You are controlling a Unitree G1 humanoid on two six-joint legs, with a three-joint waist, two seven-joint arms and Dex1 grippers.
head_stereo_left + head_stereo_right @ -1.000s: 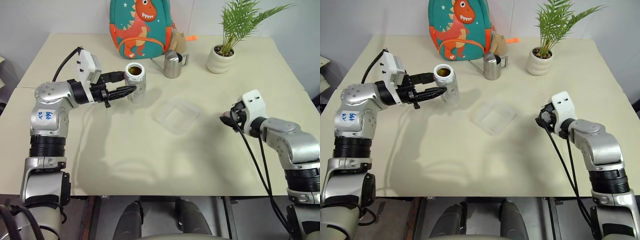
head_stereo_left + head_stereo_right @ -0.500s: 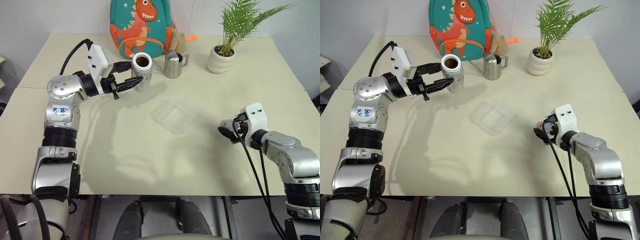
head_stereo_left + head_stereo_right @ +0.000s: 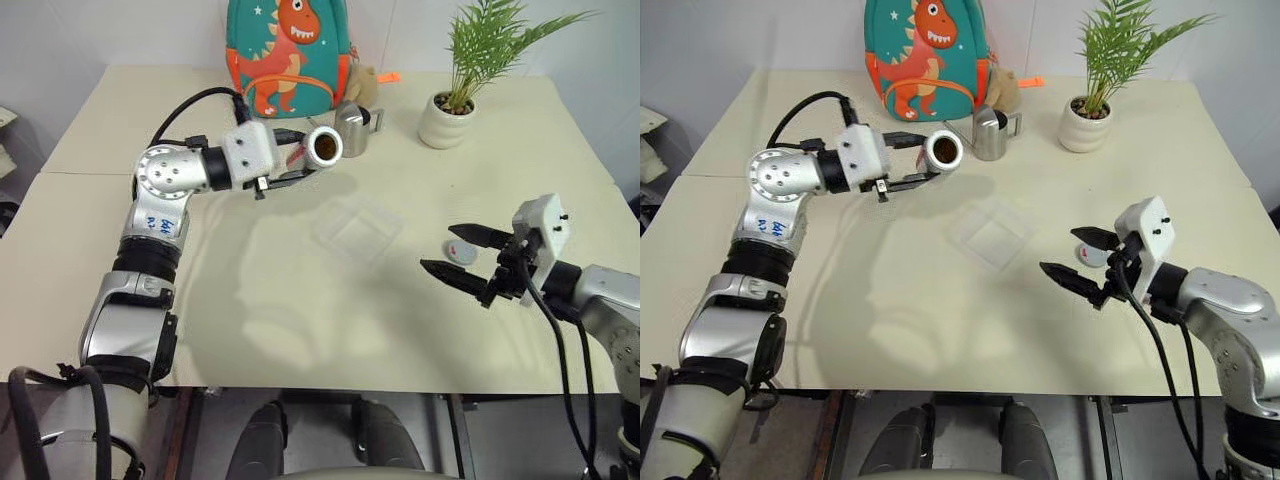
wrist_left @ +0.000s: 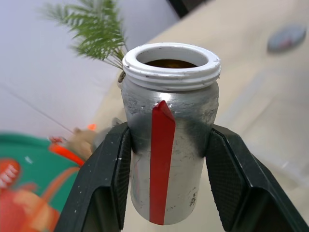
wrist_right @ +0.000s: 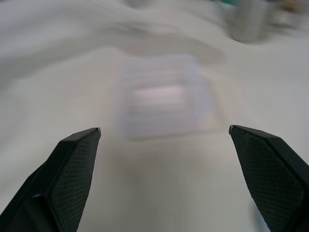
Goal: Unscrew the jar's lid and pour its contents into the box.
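Observation:
My left gripper (image 3: 303,157) is shut on the jar (image 4: 169,140), a silver cylinder with a red stripe. It holds the jar in the air, tipped partway over, just behind and left of the box (image 3: 355,226). The jar's open mouth faces the camera, and brown contents (image 3: 325,147) show inside. The box is a clear shallow tray lying flat on the table. The lid (image 3: 461,253) lies on the table to the right of the box. My right gripper (image 3: 436,247) hovers beside the lid, open wide with nothing between its fingers, and points at the box (image 5: 161,101).
A dinosaur backpack (image 3: 290,55), a steel pitcher (image 3: 352,128) and a potted plant (image 3: 447,115) stand along the back of the table. The pitcher is just behind the jar. The beige table (image 3: 250,310) is bare in front of the box.
The left gripper carried the jar right toward the box and tipped it from upright partway over. The right gripper opened, left the lid on the table, and drew back and upward.

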